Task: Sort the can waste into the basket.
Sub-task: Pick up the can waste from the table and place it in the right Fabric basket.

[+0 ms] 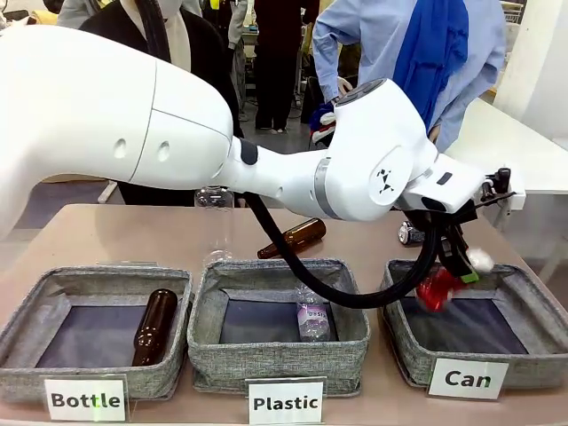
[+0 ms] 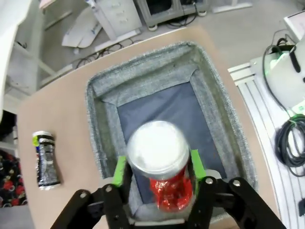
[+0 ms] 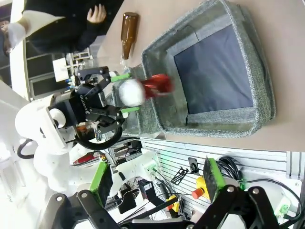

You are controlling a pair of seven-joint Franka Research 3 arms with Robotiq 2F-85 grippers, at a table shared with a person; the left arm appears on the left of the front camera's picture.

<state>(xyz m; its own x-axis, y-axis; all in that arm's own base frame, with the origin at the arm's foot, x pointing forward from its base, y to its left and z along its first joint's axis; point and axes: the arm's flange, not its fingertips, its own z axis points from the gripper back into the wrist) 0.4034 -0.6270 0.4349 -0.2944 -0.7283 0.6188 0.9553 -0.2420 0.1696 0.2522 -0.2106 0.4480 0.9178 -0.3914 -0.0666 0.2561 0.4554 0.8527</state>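
Note:
The red can is blurred just above the far-left corner of the grey basket marked "Can". It sits between the spread green pads of my left gripper, which is open. From the left wrist, the red can shows its silver end up between my left gripper fingers, over the basket floor. The dark can lies on the table beside the basket, also seen behind the arm as the dark can. My right gripper is open and empty, off to the side of the basket.
The "Bottle" basket holds a brown bottle. The "Plastic" basket holds a clear bottle. Another brown bottle lies behind them, and a clear bottle stands there. People stand at the far side.

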